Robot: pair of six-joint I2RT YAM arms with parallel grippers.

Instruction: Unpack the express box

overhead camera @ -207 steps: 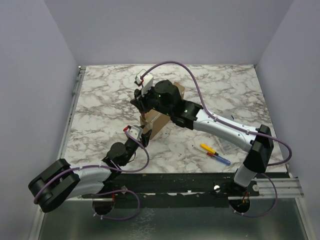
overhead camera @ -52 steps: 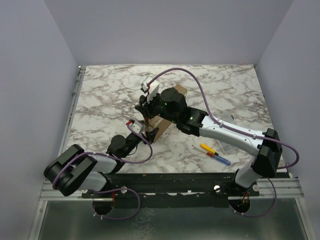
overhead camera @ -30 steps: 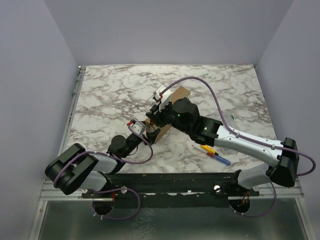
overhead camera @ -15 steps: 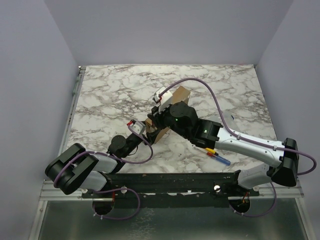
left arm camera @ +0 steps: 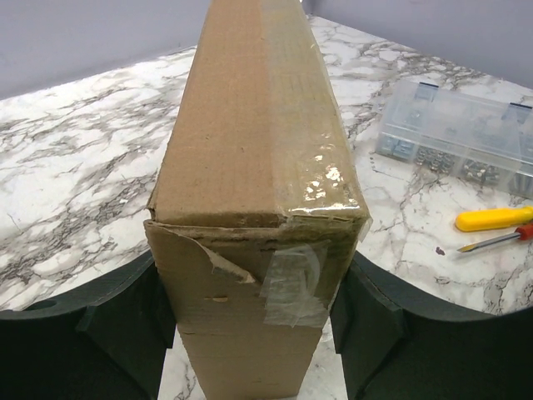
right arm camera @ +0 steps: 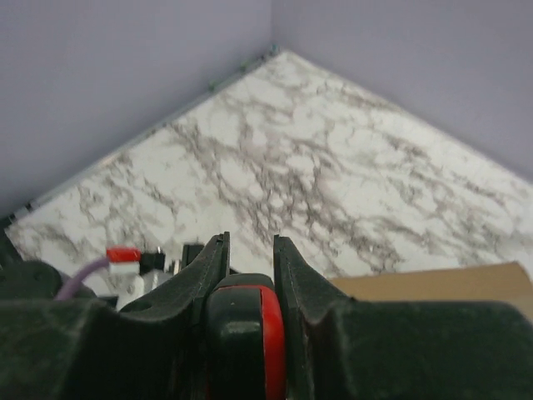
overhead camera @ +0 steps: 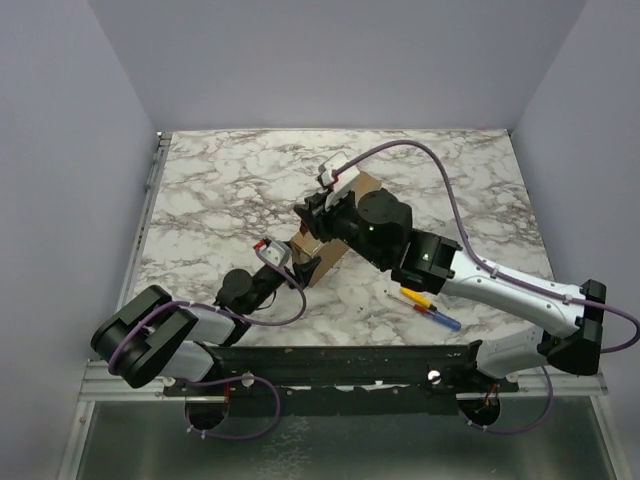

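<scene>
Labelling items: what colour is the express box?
The express box is brown cardboard, clearest in left wrist view.

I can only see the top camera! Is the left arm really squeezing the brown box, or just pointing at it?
Observer: Squeezing. The left wrist view shows the left gripper with one of its jaws pressed against each side of the express box, at the end nearest the arm.
Operator: And what's the right arm got? It's just a black blob from up here.
Observer: The right wrist view shows the right gripper shut on a black and red tool. I can't tell what kind of tool it is.
</scene>
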